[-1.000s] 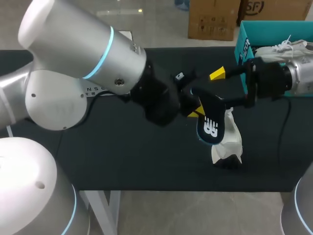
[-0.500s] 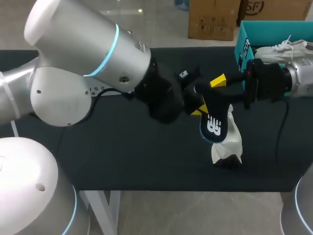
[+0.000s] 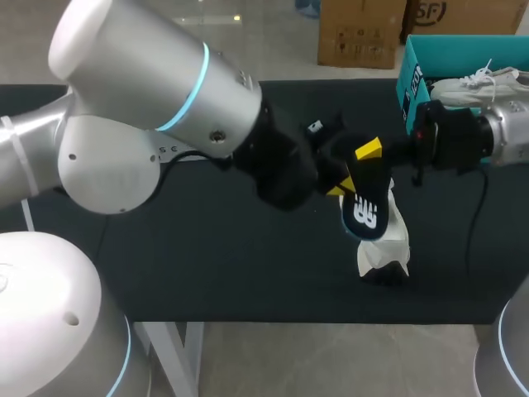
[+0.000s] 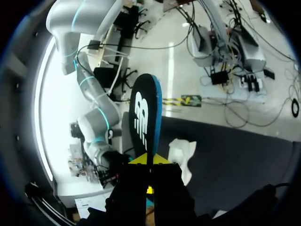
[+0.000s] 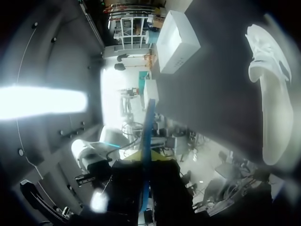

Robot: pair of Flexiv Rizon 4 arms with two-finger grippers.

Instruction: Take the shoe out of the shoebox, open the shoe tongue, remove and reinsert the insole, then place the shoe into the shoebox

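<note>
Dark insole [image 3: 364, 207] up off the black table [image 3: 207, 273], logo side showing, gripped near its upper end from two sides: left gripper [image 4: 148, 162] clamped on it, right gripper [image 5: 145, 157] likewise closed on its edge. Just below the insole, white shoe [image 3: 384, 244] on the table. Well up and right of the insole, white shoe [image 3: 471, 83] at the teal shoebox [image 3: 450, 50]

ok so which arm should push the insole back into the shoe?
Right, probably. Both pinch the insole, and it sticks straight out ahead of the left gripper with the shoe close beside it. But the right gripper has only just closed on it, to take it over from the left.
</note>
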